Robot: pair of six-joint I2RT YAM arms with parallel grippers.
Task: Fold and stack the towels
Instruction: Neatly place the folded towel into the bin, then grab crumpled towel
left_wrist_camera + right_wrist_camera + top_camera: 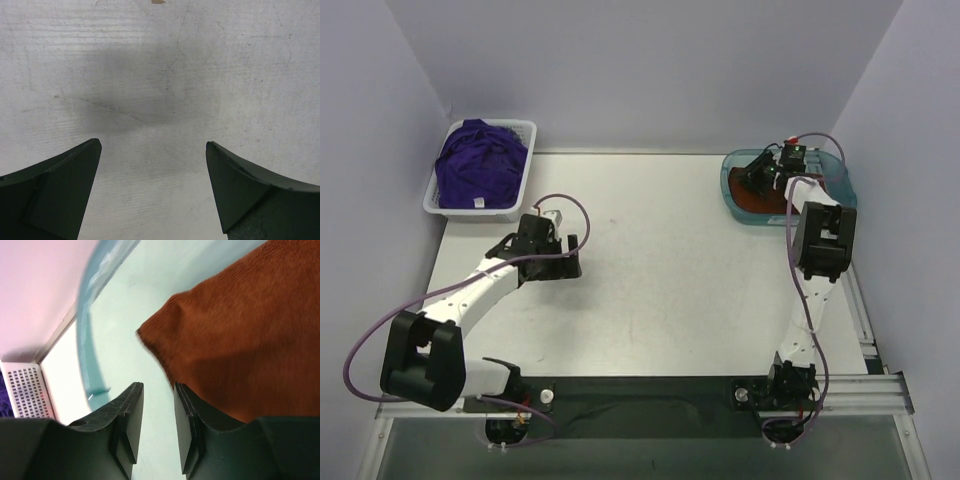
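A heap of purple towels (pixel 478 165) fills the white basket (pixel 432 205) at the back left. The rust-orange towel (pixel 752 200) (pixel 240 340) lies folded in the teal tray (pixel 840 185) (pixel 86 335) at the back right. My right gripper (pixel 758 178) (pixel 159 387) reaches into that tray, its jaws a little apart with nothing between them; the orange towel's corner lies just beside the right finger. My left gripper (pixel 558 258) (pixel 154 145) hangs wide open over bare white table, near the basket, holding nothing.
The white table top (pixel 660 260) spreads between the two arms. Pale walls close in the back and sides. In the right wrist view the basket's slotted wall (pixel 25 390) shows beyond the tray rim.
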